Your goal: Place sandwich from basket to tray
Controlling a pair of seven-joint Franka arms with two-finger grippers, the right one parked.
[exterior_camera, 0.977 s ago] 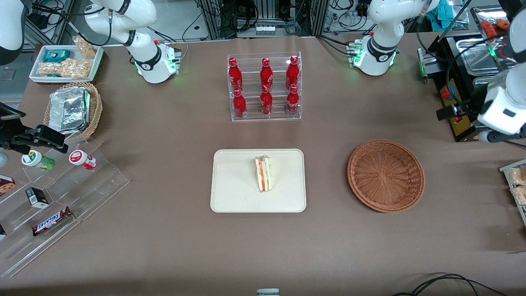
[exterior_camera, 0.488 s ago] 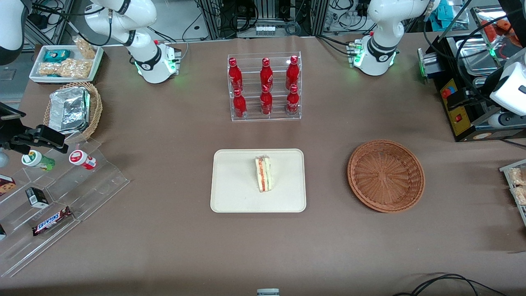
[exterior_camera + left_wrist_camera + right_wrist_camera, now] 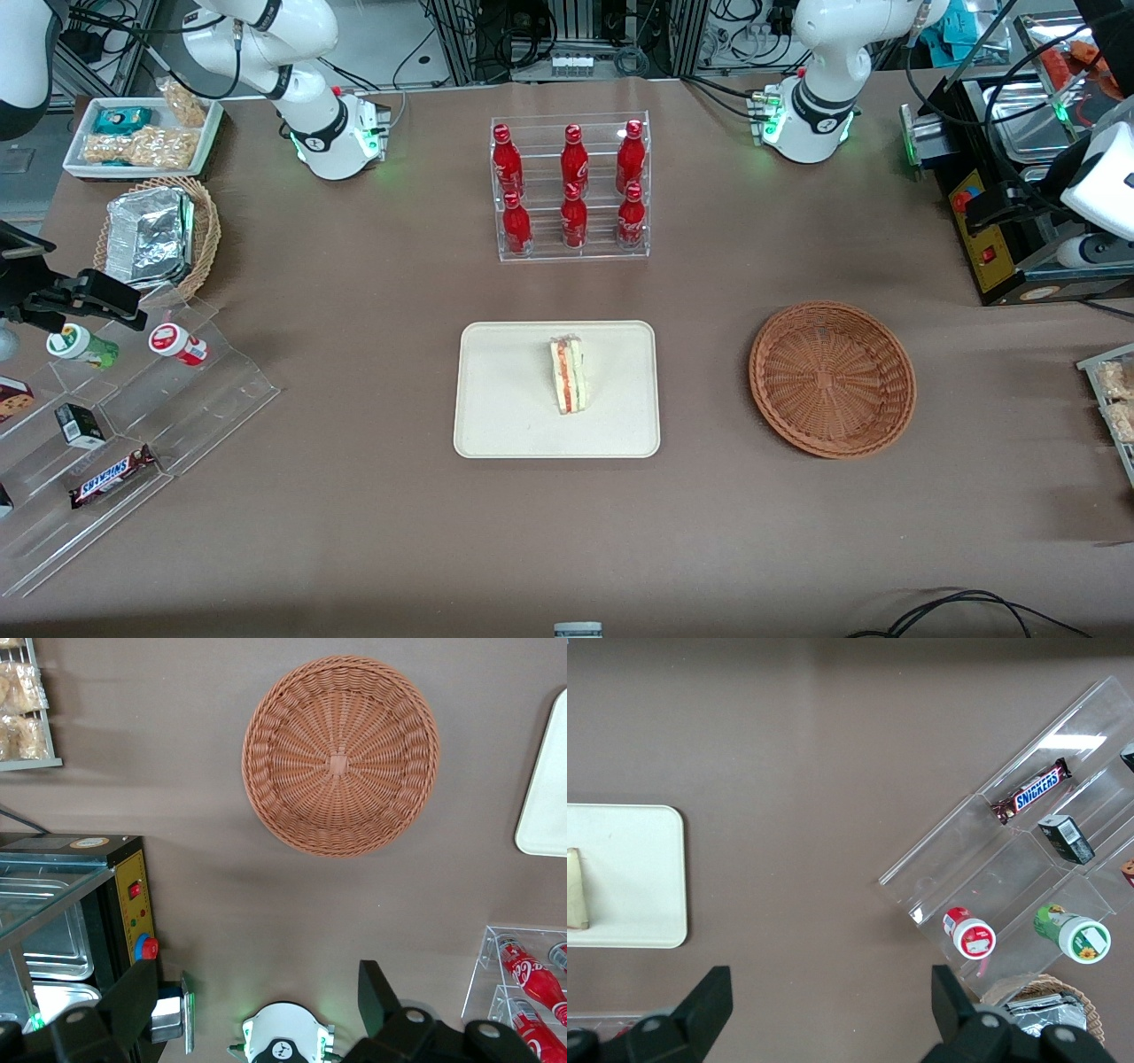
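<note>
One sandwich [image 3: 568,376] lies on the single cream tray [image 3: 505,399], a little toward three o'clock from the tray's middle in the front view, with its orange and green filling facing up. Only the front view shows it whole. The right wrist view shows just a corner of the sandwich [image 3: 576,890] on one end of the tray [image 3: 629,877], and the left wrist view shows only a strip of the tray [image 3: 545,788].

One reddish-brown basket [image 3: 831,379] sits on the table [image 3: 354,532] at three o'clock from the tray, well apart from it. The left wrist view looks straight down into this basket [image 3: 341,755] and shows only bare weave inside.

Six red bottles [image 3: 573,190] stand in one clear rack [image 3: 571,252] at twelve o'clock from the tray, three in each row. Toward the parked arm's end, a clear stepped stand [image 3: 204,399] holds two round-lidded cups [image 3: 177,344] and one chocolate bar [image 3: 111,476], which the right wrist view shows more plainly. One paler basket [image 3: 205,235] there holds a foil container [image 3: 146,237].

The left arm's jaws hang high over the working arm's end of the table, near a black control box [image 3: 983,239] at one o'clock from the brown basket. The two black fingers [image 3: 133,1001] are spread wide, released, holding and touching nothing.
</note>
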